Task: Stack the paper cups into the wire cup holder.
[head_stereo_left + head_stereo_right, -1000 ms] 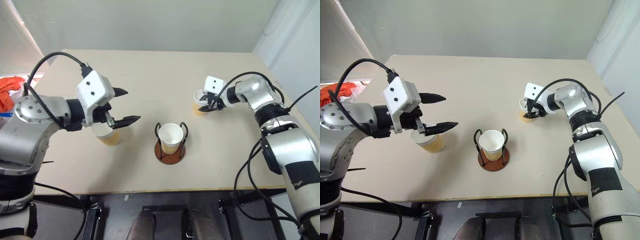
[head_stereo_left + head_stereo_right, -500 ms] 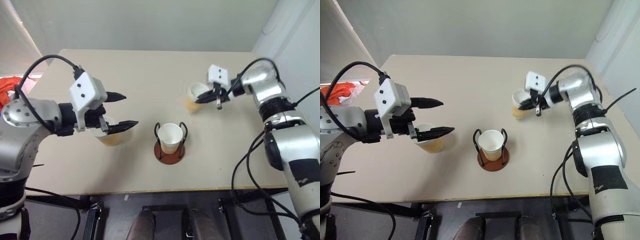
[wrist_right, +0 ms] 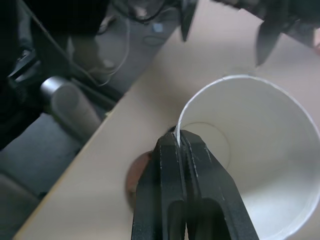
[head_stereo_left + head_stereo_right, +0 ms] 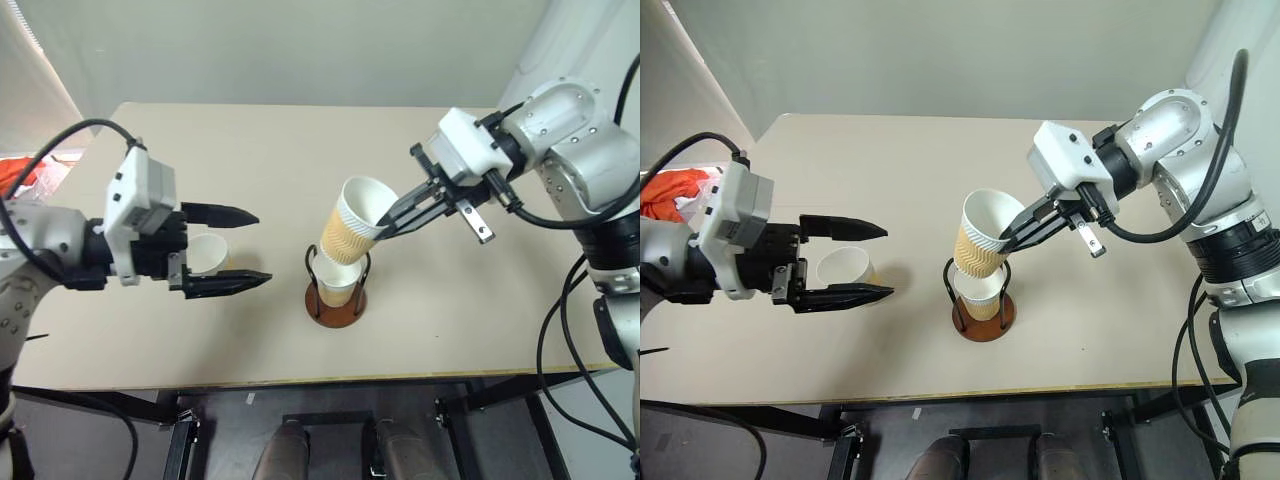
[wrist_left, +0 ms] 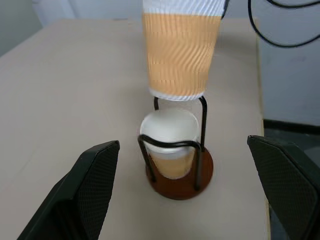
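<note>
My right gripper [image 4: 386, 222] is shut on the rim of a paper cup [image 4: 352, 222], pinching the white wall between its fingers [image 3: 170, 165]. That cup hangs tilted just above the wire cup holder [image 4: 336, 312], which stands mid-table with a second paper cup [image 4: 338, 285] seated between its black loops. My left gripper [image 4: 262, 246] is open and holds nothing, pointing at the holder from the left. A third paper cup [image 4: 207, 252] stands on the table under its fingers. In the left wrist view the held cup [image 5: 180, 55] hovers over the holder [image 5: 182, 182].
The beige table [image 4: 300, 150] reaches back to a pale wall. Its front edge runs close in front of the holder. An orange-red cloth [image 4: 675, 190] lies off the table's left side.
My right gripper closed on the cup at the table's right, lifted it and carried it left to above the holder. My left gripper drew back a little and stayed open.
</note>
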Controlling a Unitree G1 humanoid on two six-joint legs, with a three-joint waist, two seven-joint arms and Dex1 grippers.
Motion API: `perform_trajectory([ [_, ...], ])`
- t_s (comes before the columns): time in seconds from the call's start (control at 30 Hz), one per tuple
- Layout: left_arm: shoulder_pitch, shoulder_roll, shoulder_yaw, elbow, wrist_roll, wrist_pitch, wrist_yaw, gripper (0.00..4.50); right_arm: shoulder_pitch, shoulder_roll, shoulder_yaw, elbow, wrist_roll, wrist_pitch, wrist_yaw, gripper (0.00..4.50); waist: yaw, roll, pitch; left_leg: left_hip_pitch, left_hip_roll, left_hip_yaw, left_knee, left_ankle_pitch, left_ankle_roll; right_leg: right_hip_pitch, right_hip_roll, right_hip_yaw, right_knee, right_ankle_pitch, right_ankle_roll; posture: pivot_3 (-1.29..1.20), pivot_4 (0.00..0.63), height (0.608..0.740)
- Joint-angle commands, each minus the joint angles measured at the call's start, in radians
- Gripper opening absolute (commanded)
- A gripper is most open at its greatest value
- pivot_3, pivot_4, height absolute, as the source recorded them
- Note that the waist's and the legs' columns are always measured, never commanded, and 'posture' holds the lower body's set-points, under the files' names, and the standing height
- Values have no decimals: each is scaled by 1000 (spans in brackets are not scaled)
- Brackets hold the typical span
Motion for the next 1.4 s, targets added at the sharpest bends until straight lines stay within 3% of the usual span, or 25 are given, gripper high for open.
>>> perform_trajectory([
  [0.03,6,18,31,35,28,-38,-10,4500,-44,47,35,35,-45,-50,3,10,-5,0,0,0,0,0,0,1,1,0,0,0,0,1,-1,0,150,740],
  [0.2,50,30,49,31,52,-55,-7,4500,-44,118,58,109,-177,-137,3,10,-9,0,0,0,2,-1,0,3,1,-1,3,1,0,4,-6,0,150,740],
  [0.7,110,32,102,9,75,-59,57,4500,-55,109,140,148,-191,-252,3,10,-4,-1,0,-8,5,-1,0,-4,-2,-8,6,-1,-2,3,-8,0,150,740],
  [1.0,109,88,76,78,145,-131,-16,4500,-69,110,129,188,-198,-255,3,2941,-4,-1,-1,-7,6,-2,0,-4,-2,-8,7,-1,-1,4,-9,0,150,740],
  [1.17,86,195,-6,200,218,-257,-196,4500,-75,139,-27,262,-127,-107,-4,4486,-4,-1,-1,-7,6,-2,0,-5,-3,-9,7,0,-1,4,-10,0,150,740],
  [1.3,13,206,-144,262,289,-339,-265,4500,-37,187,-172,243,-38,72,-82,4486,0,-1,-1,-9,6,-2,0,-5,-4,-10,7,0,-1,3,-10,0,150,740],
  [1.4,-84,178,-288,323,409,-414,-277,4500,47,185,-283,111,74,256,-154,4486,4,-3,-2,-10,6,-3,0,-5,-5,-10,7,-1,-1,3,-11,0,150,740],
])
